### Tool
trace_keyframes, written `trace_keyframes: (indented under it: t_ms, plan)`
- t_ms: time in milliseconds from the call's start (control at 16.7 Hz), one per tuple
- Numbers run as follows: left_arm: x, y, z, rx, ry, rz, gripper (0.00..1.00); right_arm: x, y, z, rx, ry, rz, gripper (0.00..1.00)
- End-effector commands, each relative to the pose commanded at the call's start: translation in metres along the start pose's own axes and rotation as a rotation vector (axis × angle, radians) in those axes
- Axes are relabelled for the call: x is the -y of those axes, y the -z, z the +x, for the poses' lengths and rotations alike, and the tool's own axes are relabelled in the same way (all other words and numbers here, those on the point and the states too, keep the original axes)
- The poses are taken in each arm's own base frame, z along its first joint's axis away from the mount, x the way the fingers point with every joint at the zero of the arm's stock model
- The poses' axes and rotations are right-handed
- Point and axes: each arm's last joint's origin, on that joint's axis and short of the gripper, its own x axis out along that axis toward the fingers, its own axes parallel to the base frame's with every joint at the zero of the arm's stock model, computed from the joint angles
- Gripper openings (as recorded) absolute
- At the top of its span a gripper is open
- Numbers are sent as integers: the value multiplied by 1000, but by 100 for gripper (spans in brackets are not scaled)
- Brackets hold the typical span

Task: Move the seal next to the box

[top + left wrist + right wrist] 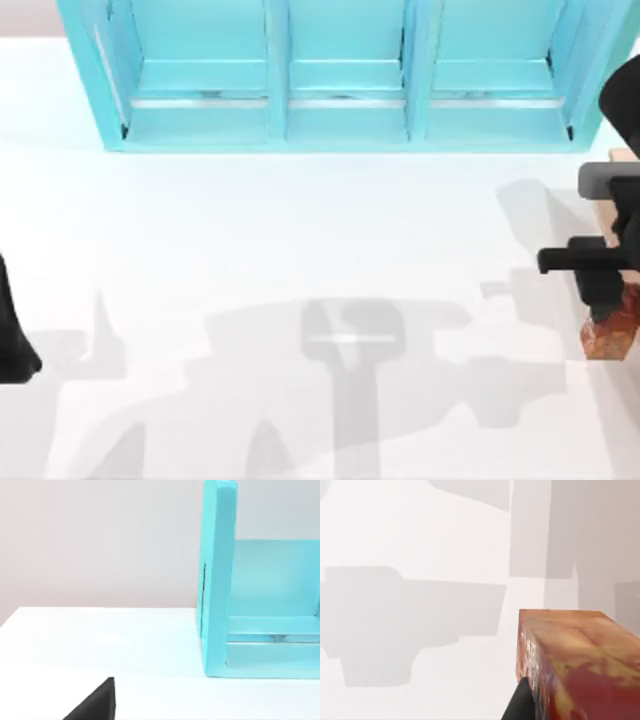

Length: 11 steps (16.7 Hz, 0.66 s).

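Seal: reddish-brown block [612, 332] with mottled orange and yellow speckles, flat faces and sharp corners; it sits at the desk's right edge, toward the near side in the top view. In the right wrist view the seal [580, 660] looms large, with a dark finger [520, 702] pressed against one side face.
Right claw: black, blocky claw [605, 305] directly above the seal, its tip meeting the top of the block; one finger touches the seal's side, but whether the seal is truly clamped I cannot tell.
Box: a thin sliver of light tan wood [622, 156] shows at the right edge, just beyond the right arm; most of it is cut off by the frame or covered by the arm, so its contents cannot be told.
Left claw: black arm [14, 340] parked at the desk's far left edge; a dark wedge of it [97, 702] shows in the left wrist view, and whether its fingers are open cannot be told.
Desk: smooth, matte white surface [300, 240], crossed by soft grey shadows of the arms; the wide middle stretch between the two arms is open.
Shelf: turquoise shelf unit [340, 75] along the far edge, smooth painted panels, three open bays split by upright dividers, pale strips on the bay floors; the bays look bare. Its thick side wall [217, 580] stands upright on the desk.
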Motion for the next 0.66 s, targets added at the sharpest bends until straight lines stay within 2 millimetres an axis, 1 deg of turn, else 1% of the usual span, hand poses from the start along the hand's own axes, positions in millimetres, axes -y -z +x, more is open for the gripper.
trace_keyframes:
  t_ms: [300,360,660]
  plan:
    - [0,0,0,0,0,0,100,0,0,0,0,0,0,98]
    - [0,0,0,0,0,0,100,0,0,0,0,0,0,100]
    - [0,0,0,0,0,0,100,0,0,0,0,0,0,100]
